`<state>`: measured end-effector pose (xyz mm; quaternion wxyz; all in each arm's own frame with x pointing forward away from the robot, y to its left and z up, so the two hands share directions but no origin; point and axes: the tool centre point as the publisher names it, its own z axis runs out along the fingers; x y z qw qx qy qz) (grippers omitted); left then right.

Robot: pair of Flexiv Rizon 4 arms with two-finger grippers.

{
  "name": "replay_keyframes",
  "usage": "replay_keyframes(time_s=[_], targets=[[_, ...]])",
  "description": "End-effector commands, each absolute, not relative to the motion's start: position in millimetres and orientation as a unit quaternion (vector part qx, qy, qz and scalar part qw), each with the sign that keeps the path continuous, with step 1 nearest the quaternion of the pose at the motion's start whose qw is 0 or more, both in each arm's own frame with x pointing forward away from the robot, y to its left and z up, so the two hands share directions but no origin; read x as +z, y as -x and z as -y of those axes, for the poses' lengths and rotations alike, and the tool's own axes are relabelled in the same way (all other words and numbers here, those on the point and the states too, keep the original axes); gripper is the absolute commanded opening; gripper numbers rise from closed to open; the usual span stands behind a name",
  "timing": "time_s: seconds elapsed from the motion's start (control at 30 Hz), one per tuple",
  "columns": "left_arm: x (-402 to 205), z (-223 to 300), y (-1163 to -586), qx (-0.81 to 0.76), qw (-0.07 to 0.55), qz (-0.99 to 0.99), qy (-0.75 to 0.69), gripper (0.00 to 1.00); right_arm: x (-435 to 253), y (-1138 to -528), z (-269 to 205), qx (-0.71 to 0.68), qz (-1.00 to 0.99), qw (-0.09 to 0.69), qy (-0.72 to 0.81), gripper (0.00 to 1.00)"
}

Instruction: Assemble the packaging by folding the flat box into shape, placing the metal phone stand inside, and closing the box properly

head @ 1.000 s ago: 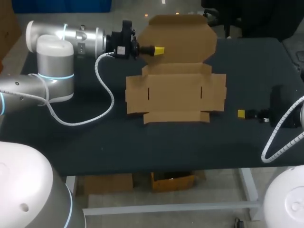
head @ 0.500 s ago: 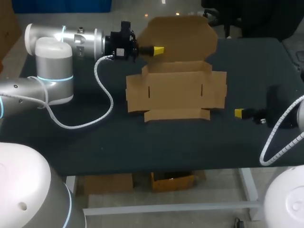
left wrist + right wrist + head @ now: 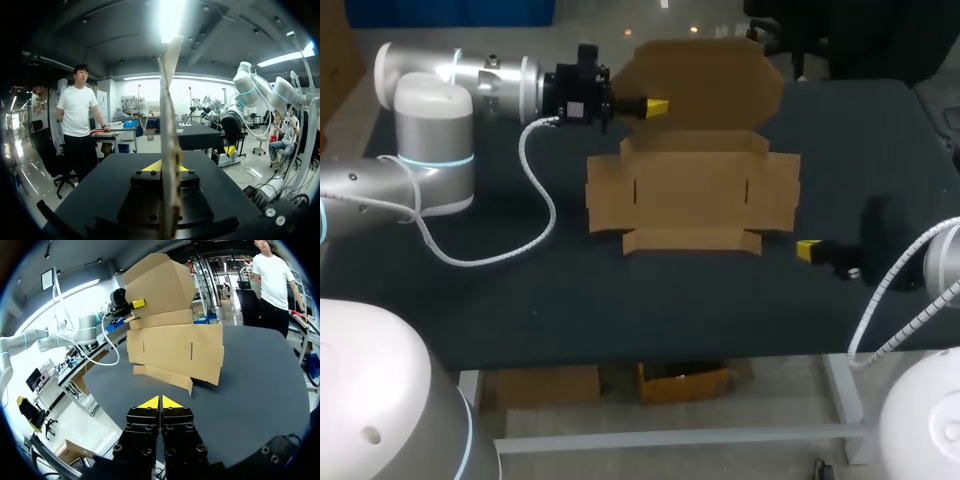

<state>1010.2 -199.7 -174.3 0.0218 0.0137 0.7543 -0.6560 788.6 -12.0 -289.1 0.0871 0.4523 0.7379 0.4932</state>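
A flat brown cardboard box [image 3: 692, 190] lies at the middle of the black table [image 3: 620, 300], its side flaps spread out. Its big lid flap [image 3: 705, 85] stands raised at the far side. My left gripper [image 3: 657, 105] is shut on the lid's left edge; in the left wrist view the cardboard edge [image 3: 170, 125] runs upright between the yellow tips of the left gripper [image 3: 161, 166]. My right gripper [image 3: 808, 250] is shut and holds nothing, low over the table just right of the box's front right corner. From the right wrist, the right gripper [image 3: 160, 402] points at the box [image 3: 175, 347]. No phone stand shows.
The left arm's white coiled cable [image 3: 535, 215] loops over the table left of the box. The right arm's cable [image 3: 890, 290] hangs near the table's right front edge. Bare black table lies in front of the box.
My right gripper has moved left over the table towards the box's front right corner. The lid flap stands a little more upright. The left gripper has barely shifted.
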Motion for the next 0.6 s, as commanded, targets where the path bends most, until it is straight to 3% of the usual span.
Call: replay_keyframes(time_s=[0.03, 0.6], targets=[[-172.8, 199.8, -1011.9, -0.658, 0.025, -0.752, -0.018, 0.00, -292.5, -789.7, 4.7, 0.493, -0.738, 0.094, -0.451, 0.00], [-170.7, 198.8, -989.6, -0.651, 0.038, -0.758, -0.020, 0.00, -302.4, -788.4, -10.5, 0.502, -0.744, 0.114, -0.426, 0.00]])
